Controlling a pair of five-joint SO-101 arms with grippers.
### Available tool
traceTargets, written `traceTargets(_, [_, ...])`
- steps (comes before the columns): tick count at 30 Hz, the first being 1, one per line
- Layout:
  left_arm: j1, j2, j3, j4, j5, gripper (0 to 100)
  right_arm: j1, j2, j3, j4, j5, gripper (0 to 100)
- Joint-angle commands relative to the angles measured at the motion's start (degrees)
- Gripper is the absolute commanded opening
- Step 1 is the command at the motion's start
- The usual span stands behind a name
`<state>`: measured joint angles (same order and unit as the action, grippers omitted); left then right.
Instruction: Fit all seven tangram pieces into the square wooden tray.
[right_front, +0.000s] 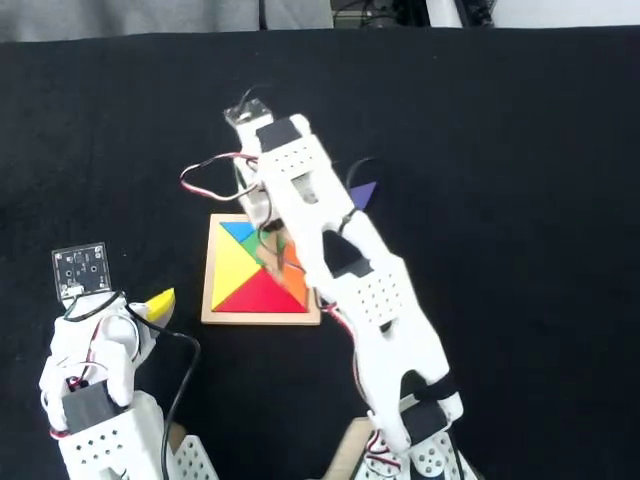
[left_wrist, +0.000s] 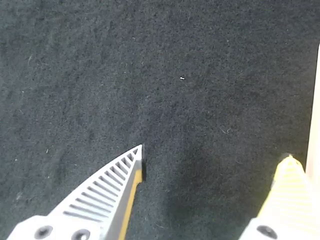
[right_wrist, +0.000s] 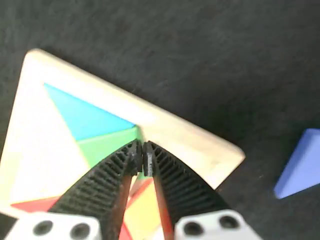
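Right gripper (right_wrist: 140, 152) pressed together above tray (right_wrist: 185, 135); left gripper (left_wrist: 214, 152) apart; blue piece (right_wrist: 300, 164) outside.

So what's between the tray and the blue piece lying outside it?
Just bare black cloth. The right wrist view shows an open gap from the corner of the wooden tray to the blue piece.

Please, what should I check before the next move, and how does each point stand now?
1. Right gripper open for a pick: not ok, it is shut over the green piece.
2. All pieces inside the wooden tray: not ok, a dark blue piece lies on the cloth beside it.
3. Free slot for that piece: cannot tell, the right arm hides it.
4. Left gripper away from the tray: ok, open over bare cloth.
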<state>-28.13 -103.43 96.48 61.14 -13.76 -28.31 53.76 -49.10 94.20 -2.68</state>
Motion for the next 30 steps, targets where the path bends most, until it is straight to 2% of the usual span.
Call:
traceTargets(1, [0.48,-0.79,0.92,0.18,-0.26,40,-2.64,-1.98,-3.03,3.16,-0.7,1.1])
traceTargets(10, [0.4,-0.79,0.92,0.18,-0.26,40,-1.05,-7.87,-3.03,5.01,-2.29,1.1])
traceTargets(13, [0.4,-0.79,0.92,0.18,-0.26,40,-3.78,-12.62,-1.63,5.63,0.0,1.1])
traceTargets(16, [0.4,-0.79,0.92,0.18,-0.26,40,-8.18,-15.34,2.68,5.45,5.45,1.1])
traceTargets(23, [0.31,-0.79,0.92,0.18,-0.26,40,-8.18,-13.58,15.34,-0.53,2.99,1.1])
traceTargets(30, [0.4,-0.79,0.92,0.18,-0.26,40,-8.18,-15.6,20.79,-3.6,2.99,1.1])
